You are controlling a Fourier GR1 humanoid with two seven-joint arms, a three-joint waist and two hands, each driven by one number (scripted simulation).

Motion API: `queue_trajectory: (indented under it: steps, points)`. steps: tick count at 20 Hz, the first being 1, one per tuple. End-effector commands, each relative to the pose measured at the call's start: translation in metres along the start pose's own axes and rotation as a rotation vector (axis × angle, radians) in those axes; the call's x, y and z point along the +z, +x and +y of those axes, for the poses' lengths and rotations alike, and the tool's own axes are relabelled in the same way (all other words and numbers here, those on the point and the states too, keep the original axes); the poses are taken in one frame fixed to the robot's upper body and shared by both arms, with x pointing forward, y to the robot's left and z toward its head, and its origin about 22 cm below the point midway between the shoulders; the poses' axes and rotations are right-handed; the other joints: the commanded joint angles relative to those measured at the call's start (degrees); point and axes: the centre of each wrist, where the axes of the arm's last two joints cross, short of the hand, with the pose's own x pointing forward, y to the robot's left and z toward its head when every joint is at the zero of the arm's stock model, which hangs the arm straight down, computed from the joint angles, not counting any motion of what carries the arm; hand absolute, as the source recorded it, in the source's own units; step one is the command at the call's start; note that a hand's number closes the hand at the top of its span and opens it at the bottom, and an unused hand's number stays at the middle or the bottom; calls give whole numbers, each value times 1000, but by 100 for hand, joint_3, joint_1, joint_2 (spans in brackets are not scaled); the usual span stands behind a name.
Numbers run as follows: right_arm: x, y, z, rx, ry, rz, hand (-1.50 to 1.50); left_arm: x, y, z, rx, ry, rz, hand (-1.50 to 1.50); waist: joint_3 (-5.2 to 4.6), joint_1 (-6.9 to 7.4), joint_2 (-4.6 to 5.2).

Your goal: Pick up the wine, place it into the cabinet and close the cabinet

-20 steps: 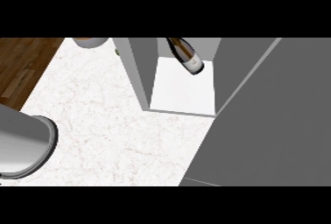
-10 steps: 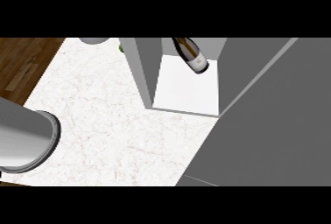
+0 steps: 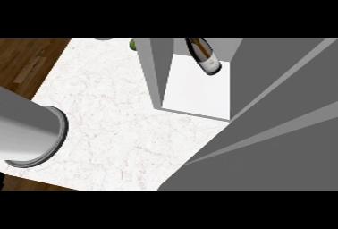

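The wine bottle [image 3: 203,54], dark glass with a pale label, stands inside the open grey cabinet on its white shelf floor [image 3: 198,91], near the view's top edge. The cabinet's grey side wall [image 3: 157,71] rises to the left of the bottle. No hand touches the bottle. A thick grey cylinder with a dark-rimmed base stands on the counter at the left edge. No part of the right arm is in view.
A broad grey panel [image 3: 277,134], the cabinet's door or front, fills the right side and lower right. White marble counter [image 3: 112,120] lies between the cylinder and the cabinet. A small green thing [image 3: 133,44] peeks out behind the cabinet wall. Wood floor [image 3: 23,62] shows at the left.
The cabinet and bottle have drifted to the right in the view. The grey cylinder at the left has come higher and further into the picture.
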Motion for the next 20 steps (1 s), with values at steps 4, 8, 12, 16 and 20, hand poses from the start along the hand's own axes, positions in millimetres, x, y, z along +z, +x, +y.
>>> queue_trajectory:
  steps: [4, 8, 12, 16, 20]
  points:
    - [-58, -7, -27, 63, -173, 53, 150, -5, -1, -4, 28, -38, 0, 150, 6, 211, 40]
    - [-88, -9, -48, 116, -246, 99, 150, -12, 0, -5, 24, -42, -17, 150, 19, 327, 79]
    - [-119, -7, -70, 144, -311, 136, 150, -19, 1, -6, 34, -51, -33, 150, 36, 395, 105]
    - [-144, -9, -94, 117, -356, 179, 150, -24, 2, -9, 32, -69, -39, 150, 53, 454, 172]
    - [-158, -16, -116, 28, -410, 206, 150, -25, -1, -9, 41, -75, -41, 150, 60, 489, 223]
